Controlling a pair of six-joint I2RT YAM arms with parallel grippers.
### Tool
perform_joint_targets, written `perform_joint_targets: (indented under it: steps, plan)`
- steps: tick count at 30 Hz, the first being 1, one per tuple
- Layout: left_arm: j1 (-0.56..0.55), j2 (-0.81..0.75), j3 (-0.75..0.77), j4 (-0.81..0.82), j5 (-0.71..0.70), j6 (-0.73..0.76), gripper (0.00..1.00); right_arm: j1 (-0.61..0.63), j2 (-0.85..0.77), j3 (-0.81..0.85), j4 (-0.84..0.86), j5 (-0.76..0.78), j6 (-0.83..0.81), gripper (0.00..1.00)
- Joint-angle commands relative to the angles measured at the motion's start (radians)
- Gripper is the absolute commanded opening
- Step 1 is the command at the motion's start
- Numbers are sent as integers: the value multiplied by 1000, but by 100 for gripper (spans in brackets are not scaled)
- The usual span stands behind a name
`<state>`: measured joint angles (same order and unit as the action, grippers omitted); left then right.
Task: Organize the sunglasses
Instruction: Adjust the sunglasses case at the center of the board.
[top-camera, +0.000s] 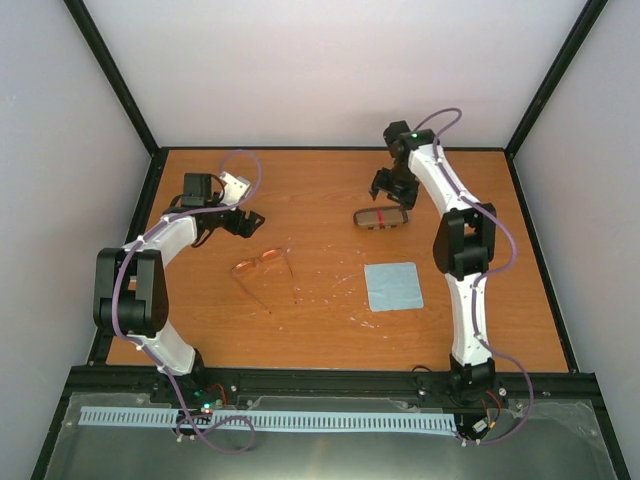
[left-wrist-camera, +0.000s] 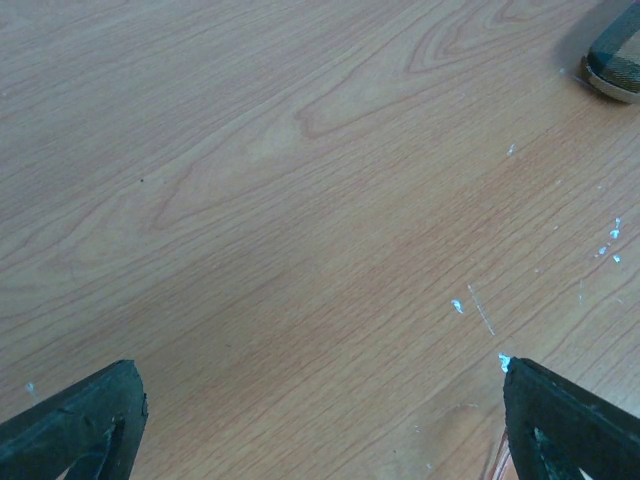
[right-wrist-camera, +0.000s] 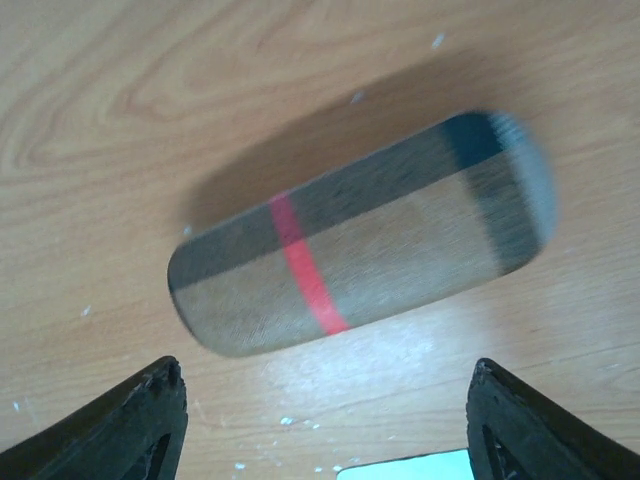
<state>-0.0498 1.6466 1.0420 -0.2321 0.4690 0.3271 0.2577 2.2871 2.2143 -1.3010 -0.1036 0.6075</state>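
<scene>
The sunglasses (top-camera: 262, 265), with orange-pink lenses and thin clear arms, lie open on the wooden table (top-camera: 320, 190) left of centre. My left gripper (top-camera: 250, 222) hovers just behind them, open and empty. Its wrist view shows the spread fingertips (left-wrist-camera: 85, 420) over bare wood, and the gripper (left-wrist-camera: 320, 430) holds nothing. The tan, red-striped case (top-camera: 381, 217) lies closed at centre right. My right gripper (top-camera: 392, 193) is open just behind and above it. In the right wrist view the case (right-wrist-camera: 360, 235) lies ahead of the open gripper (right-wrist-camera: 325, 420), untouched.
A light blue square cloth (top-camera: 392, 286) lies flat in front of the case, and its edge shows in the right wrist view (right-wrist-camera: 410, 468). One end of the case shows at the top right of the left wrist view (left-wrist-camera: 615, 65). Black frame rails border the table.
</scene>
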Motion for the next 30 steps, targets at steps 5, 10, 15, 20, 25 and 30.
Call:
perform_joint_targets:
  steps: [5,10,15,20,25,30]
  plan:
    - [34,7,-5,42,44,32,97,60,99,10,-85,-126,171,77]
    - [64,16,-10,63,67,56,97,61,98,4,-63,-131,259,80]
    - [91,21,-11,99,67,82,97,60,90,-21,10,-118,380,82]
    - [103,28,-16,110,62,89,97,58,108,-12,44,-103,461,83]
    - [116,40,-17,125,62,74,97,53,110,-11,69,-73,560,84]
    - [134,48,-20,135,69,71,97,43,106,-27,65,-47,633,85]
